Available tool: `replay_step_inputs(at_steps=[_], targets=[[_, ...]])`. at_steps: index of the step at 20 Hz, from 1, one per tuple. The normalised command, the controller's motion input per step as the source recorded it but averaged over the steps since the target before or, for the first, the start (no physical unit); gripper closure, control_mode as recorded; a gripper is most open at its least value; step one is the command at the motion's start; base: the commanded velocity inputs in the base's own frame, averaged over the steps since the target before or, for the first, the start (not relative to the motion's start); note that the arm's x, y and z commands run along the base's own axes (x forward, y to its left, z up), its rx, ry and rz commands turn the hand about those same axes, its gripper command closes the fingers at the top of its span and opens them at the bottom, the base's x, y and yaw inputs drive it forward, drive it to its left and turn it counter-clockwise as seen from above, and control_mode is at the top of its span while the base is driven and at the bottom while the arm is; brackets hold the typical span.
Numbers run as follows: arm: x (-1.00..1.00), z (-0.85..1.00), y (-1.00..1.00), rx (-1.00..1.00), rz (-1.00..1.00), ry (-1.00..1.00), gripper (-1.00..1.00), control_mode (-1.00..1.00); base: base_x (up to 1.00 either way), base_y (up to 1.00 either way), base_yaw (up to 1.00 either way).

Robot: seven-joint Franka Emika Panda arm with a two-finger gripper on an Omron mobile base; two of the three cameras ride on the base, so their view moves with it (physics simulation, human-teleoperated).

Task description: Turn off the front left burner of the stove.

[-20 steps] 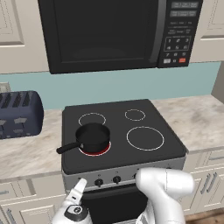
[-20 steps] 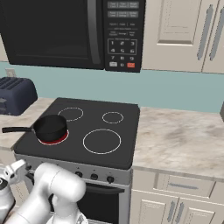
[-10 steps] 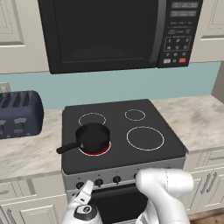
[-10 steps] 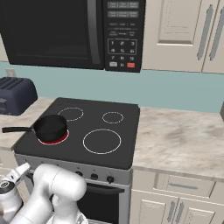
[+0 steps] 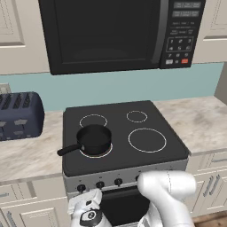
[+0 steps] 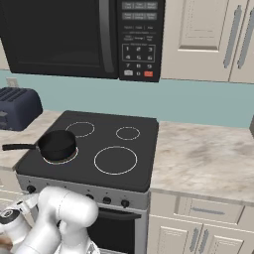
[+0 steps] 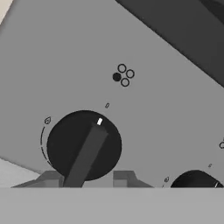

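A simulated kitchen has cream cabinets, a pale blue-green backsplash and a speckled beige stone counter [image 5: 201, 122], with a large black microwave with a keypad [image 5: 119, 33] hung above. Set into the counter is the boxy stove with a flat black glass top [image 5: 166, 148] and a silver front panel carrying a row of small black knobs. A dark blue toaster [image 5: 20, 115] stands on the counter to the stove's left. The white robot arm with dark joints [image 5: 166, 195] bends low in front of the stove. On the glass, the front left burner [image 5: 106, 153], a thin white ring lies mostly under a small black saucepan [image 5: 93, 139] whose handle points left. The two-finger gripper [image 5: 91, 197] sits just below the left end of the knob panel. In the hand view, a round black knob with a raised bar and a white tick [image 7: 84, 145] fills the space just ahead of the grey fingertips [image 7: 50, 179], which stand spread to either side of it and are not seen pressing it.
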Motion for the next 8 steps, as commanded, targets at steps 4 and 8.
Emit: replay_step_inputs(at_steps=[4,8], targets=[[0.06,0.47,0.07,0.48,0.00,-0.16,1.00,-1.00,0.00,0.00,0.00],[0.06,0.60,0.03,0.49,0.00,-0.13,1.00,-1.00,0.00,0.00,0.00]])
